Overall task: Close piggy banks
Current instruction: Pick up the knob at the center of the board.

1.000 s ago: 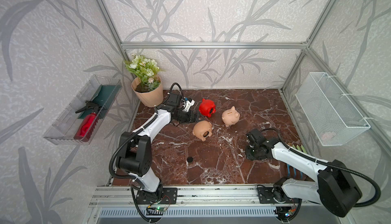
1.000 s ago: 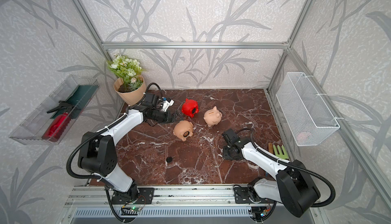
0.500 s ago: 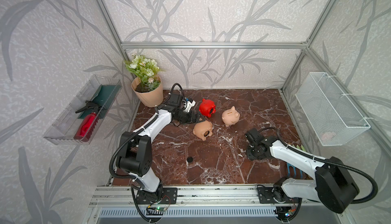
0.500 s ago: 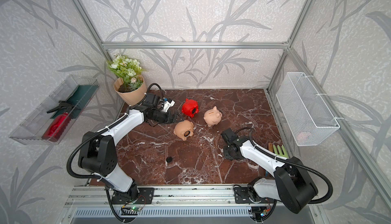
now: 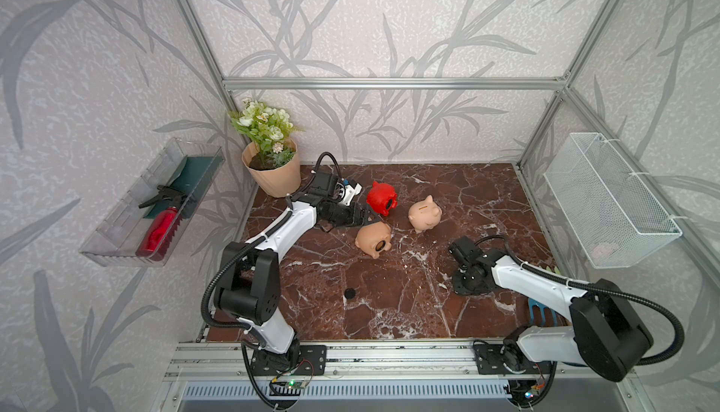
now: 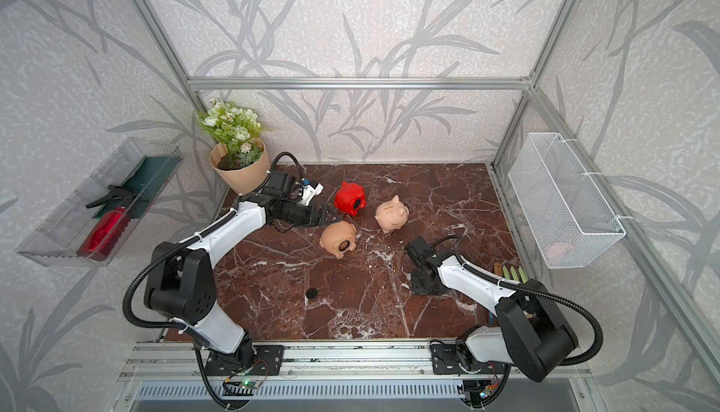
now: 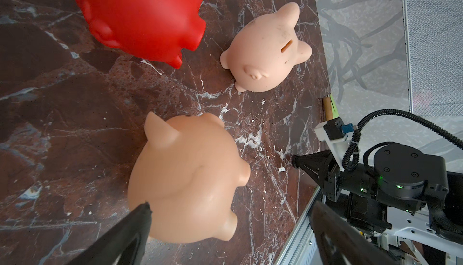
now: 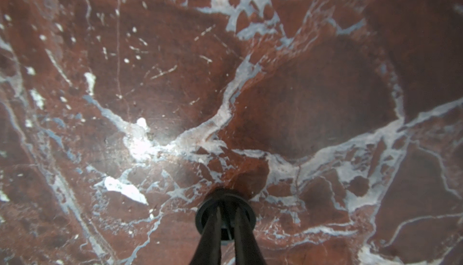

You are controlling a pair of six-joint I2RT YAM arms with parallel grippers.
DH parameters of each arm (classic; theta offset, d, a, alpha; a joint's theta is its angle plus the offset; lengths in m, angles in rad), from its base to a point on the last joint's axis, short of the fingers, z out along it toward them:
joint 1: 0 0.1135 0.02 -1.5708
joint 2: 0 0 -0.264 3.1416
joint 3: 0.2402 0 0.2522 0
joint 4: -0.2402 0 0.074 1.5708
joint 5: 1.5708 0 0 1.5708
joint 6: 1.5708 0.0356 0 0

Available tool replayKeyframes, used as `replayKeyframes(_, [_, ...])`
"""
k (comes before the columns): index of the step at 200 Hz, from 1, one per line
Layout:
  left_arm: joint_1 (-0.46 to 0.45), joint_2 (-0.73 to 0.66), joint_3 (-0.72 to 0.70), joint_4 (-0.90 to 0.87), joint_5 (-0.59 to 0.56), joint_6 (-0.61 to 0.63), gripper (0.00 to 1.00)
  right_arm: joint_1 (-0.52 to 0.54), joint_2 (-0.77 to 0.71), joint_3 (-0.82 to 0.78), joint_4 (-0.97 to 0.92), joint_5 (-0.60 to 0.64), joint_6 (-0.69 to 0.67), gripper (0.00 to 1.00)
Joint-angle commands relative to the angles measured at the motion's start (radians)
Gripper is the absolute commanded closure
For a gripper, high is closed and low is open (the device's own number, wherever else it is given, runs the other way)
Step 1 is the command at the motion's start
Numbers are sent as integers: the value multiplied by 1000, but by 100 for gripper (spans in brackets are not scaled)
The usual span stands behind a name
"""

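where open red-brown marble tabletop [image 8: 313, 113] surrounds it, the right gripper [image 8: 226, 208] sets its tips [image 8: 213, 226] nearly together on a small black round disc [image 8: 250, 216]; grip unclear.

Red piggy bank [image 7: 140, 18] cropped at edge; black disc [image 8: 225, 197] partly hidden, perhaps gripped.

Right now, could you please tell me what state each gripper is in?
Left gripper: jaws open, empty, near the tan piggy bank lying on its side.
Right gripper: jaws shut on the black disc.
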Motion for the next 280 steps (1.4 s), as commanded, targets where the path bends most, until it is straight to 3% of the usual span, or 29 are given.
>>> replayKeyframes(1, [-3,-6,-20,15,24,-4,1,3,7,7,-29,6,20,86])
replayKeyframes(51, [-7,6,-3,-19,-32,4,1,4,57,13,-30,-35,17,86])
replayKeyframes(110, [-8,0,-18,5,-16,-4,1,3,130,40,-60,-53,3,100])
replayKeyframes(142, [-8,2,-18,7,-14,-2,1,4,103,39,-44,-65,-1,100])
replayKeyframes(206, [-8,-28,-34,10,-25,-10,1,5,-87,73,40,-118,-30,100])
replayKeyframes(244, [-8,-57,-42,14,-67,-27,1,9,-282,17,249,-195,-46,100])
replayKeyframes(280, [-6,-57,-47,37,-74,-71,1,59,-361,-42,483,-250,-54,100])
